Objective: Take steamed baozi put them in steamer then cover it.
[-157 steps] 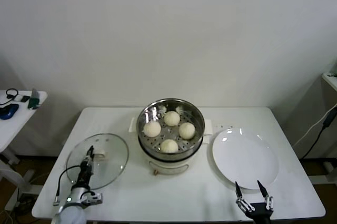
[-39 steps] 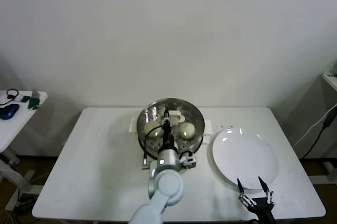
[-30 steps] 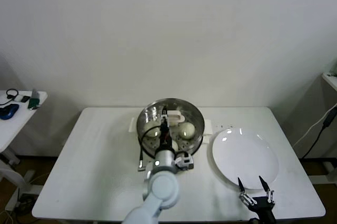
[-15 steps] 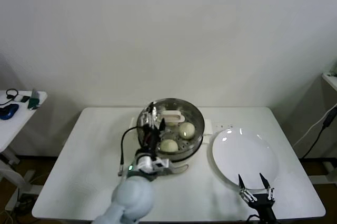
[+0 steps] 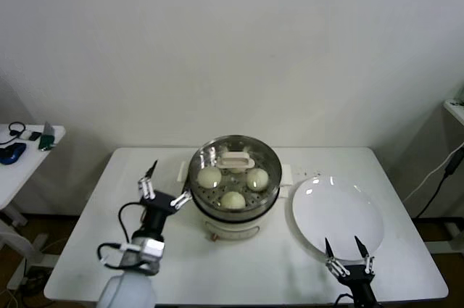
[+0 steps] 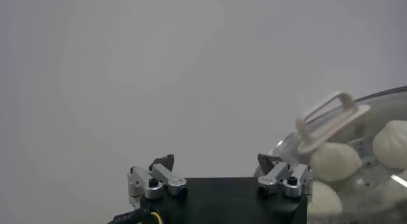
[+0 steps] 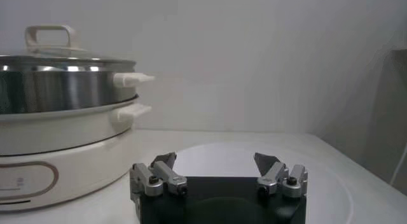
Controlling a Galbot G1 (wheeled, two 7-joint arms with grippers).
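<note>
The steel steamer [image 5: 199,190] stands on its cream cooker base [image 5: 233,231] at the table's middle. The glass cover [image 5: 267,161] rests on it, with its cream bar handle [image 5: 233,157] on top. Three baozi [image 5: 233,199] show through the glass. The handle blocks the spot behind them. My left gripper [image 5: 165,188] is open and empty, just left of the steamer and apart from it. In the left wrist view it [image 6: 216,161] faces the wall, with the cover handle [image 6: 331,120] and baozi [image 6: 334,161] off to the right. My right gripper [image 5: 346,250] is open and empty at the front right.
A flat white plate [image 5: 337,217] lies right of the steamer, and the right gripper is over its front edge. The right wrist view shows the steamer [image 7: 57,85], plate [image 7: 210,152] and gripper [image 7: 216,160]. A small side table [image 5: 22,145] with gadgets stands far left.
The left gripper carried the cover from the table's left onto the steamer, let go of its handle and drew back to the left, open. The right arm has barely moved.
</note>
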